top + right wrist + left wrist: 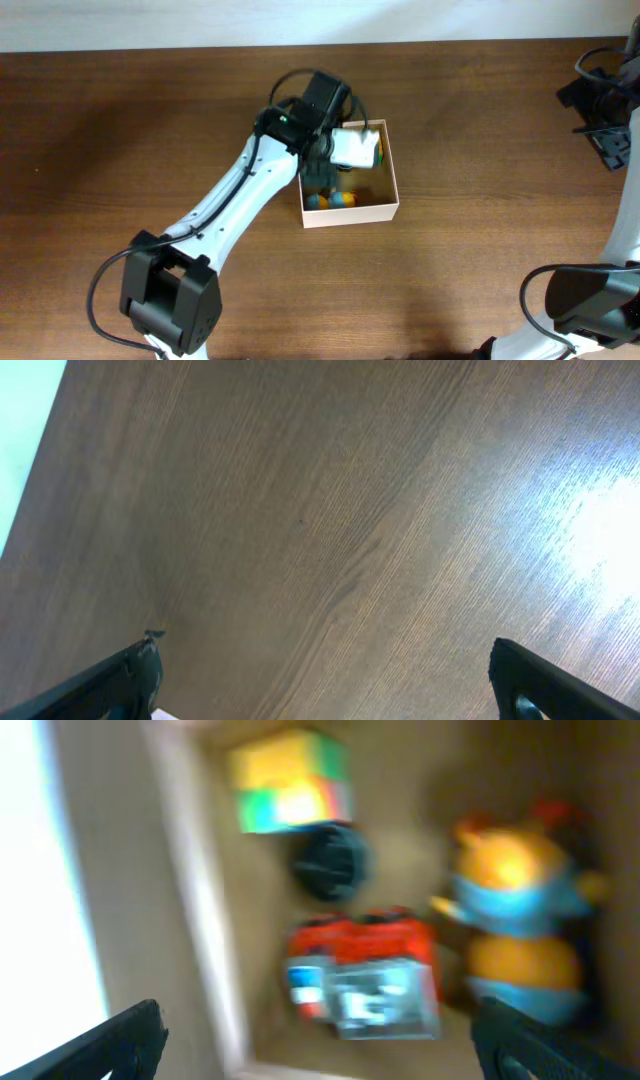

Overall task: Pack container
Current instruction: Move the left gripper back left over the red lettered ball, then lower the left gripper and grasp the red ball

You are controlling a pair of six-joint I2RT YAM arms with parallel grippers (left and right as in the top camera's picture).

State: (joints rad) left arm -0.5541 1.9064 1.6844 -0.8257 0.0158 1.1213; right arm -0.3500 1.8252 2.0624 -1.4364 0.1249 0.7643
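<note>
The left hand hangs straight over the container, which sits near the middle of the tabletop, towards the far side. From above, the hand covers the left part of the box, so the box lies directly below it, not off to any side. The box is square, so it has no long axis to line up with. Its walls run nearly parallel to the tabletop edges.

In the left wrist view the two fingertips stand far apart at the bottom corners, and nothing is held between them. The hand is wide open and empty. That view is blurred, but on the brown floor of the box it shows:
- a many-coloured cube
- a dark round piece
- a red toy vehicle
- an orange and blue figure

The pale wall of the box runs down the left side of that view.

The right hand is well apart from the box, at the far right edge. Its own view shows only bare wood between widely parted, empty fingers. The left arm is by far the nearer of the two.

No loose toy shows on the tabletop from above, so the packing looks close to done. The left hand's clearest way out is probably straight up, away from the walls.
</note>
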